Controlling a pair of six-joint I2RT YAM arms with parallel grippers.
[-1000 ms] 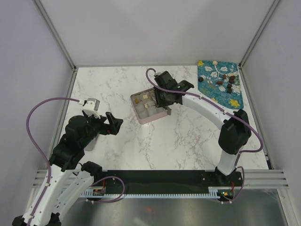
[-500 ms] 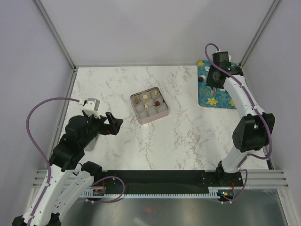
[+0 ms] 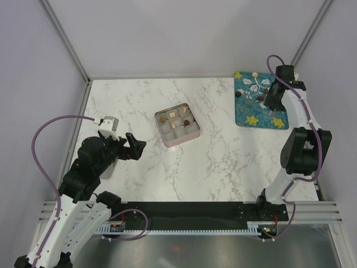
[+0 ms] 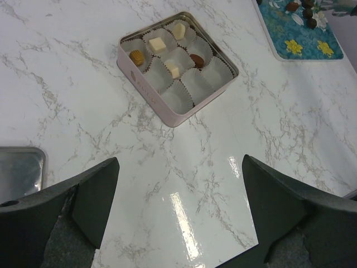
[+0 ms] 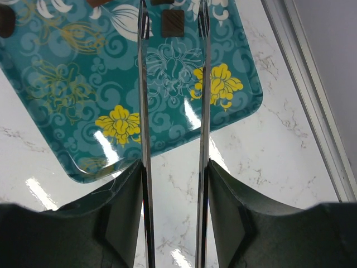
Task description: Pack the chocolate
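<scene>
Top external view, left side: the left gripper [image 3: 134,146] hangs above the marble table [image 3: 223,162], well apart from all task items. In the left wrist view its fingers [image 4: 92,195] stand wide apart with nothing between them. A flat grey metal piece [image 4: 19,167] lies on the table just beside the left finger.

Centre: the pink tin [image 3: 167,140] sits lidless, turned at an angle to the table edges. Its interior is divided by white paper cups [image 4: 187,84]. Five pieces of chocolate [image 4: 157,43] occupy cups in the tin: three cream squares, one light brown piece and one dark brown piece.

Right side: the teal tray [image 3: 251,111] lies at the far right corner of the table. More chocolate, dark brown and cream-white, is scattered over its far half.

The right gripper [image 3: 274,101] is positioned over the tray. In the right wrist view its fingers [image 5: 120,212] are clamped on the outer faces of the metal tongs [image 5: 144,111]. The tong arms are spread, and a dark brown square piece [image 5: 172,22] lies between them, apart from both. Whether the tong tips touch the tray cannot be told.
</scene>
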